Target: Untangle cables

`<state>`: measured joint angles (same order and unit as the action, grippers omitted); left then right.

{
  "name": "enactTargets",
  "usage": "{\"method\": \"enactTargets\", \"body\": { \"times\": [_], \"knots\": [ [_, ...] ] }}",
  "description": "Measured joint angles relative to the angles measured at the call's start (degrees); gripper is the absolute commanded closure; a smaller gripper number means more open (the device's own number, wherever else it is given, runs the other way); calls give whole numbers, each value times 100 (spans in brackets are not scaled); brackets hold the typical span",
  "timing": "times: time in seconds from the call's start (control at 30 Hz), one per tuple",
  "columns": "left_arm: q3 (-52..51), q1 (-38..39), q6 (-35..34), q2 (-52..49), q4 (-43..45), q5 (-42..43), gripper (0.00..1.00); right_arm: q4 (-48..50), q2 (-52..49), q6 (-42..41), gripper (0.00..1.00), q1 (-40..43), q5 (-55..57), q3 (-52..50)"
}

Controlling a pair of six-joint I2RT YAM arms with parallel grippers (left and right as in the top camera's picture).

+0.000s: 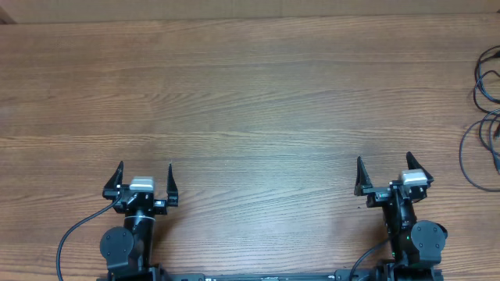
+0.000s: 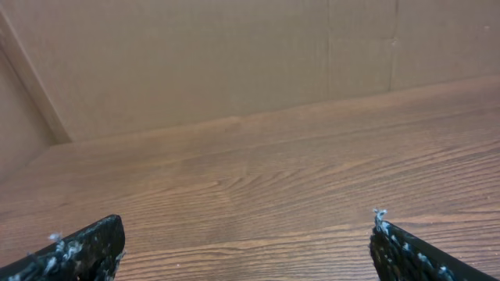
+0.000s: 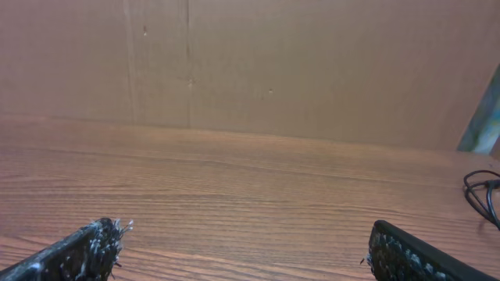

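Note:
The cables [image 1: 486,117] are thin black cords lying in loose loops at the table's far right edge in the overhead view, partly cut off by the frame. A small part of them shows at the right edge of the right wrist view [image 3: 484,195]. My left gripper [image 1: 145,172] is open and empty near the table's front left. My right gripper [image 1: 383,165] is open and empty near the front right, well short of the cables. In both wrist views the open fingers [image 2: 246,234] [image 3: 246,234] frame bare wood.
The wooden table [image 1: 250,101] spans the view. A brown cardboard wall [image 2: 195,55] stands along the back, also in the right wrist view [image 3: 273,62]. The arms' own thicker black cables [image 1: 74,234] trail at the front edge.

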<state>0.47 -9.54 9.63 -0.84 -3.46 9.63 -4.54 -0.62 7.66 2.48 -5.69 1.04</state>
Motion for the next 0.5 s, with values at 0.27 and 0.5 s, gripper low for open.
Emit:
{"method": "enactTargets", "body": {
  "times": [0.27,0.5],
  "knots": [
    [0,0,0,0,0,0,0,0,0,2,0,0,0,0],
    [0,0,-2,0,0,0,1,-2,0,-2,0,0,0,0]
  ]
}}
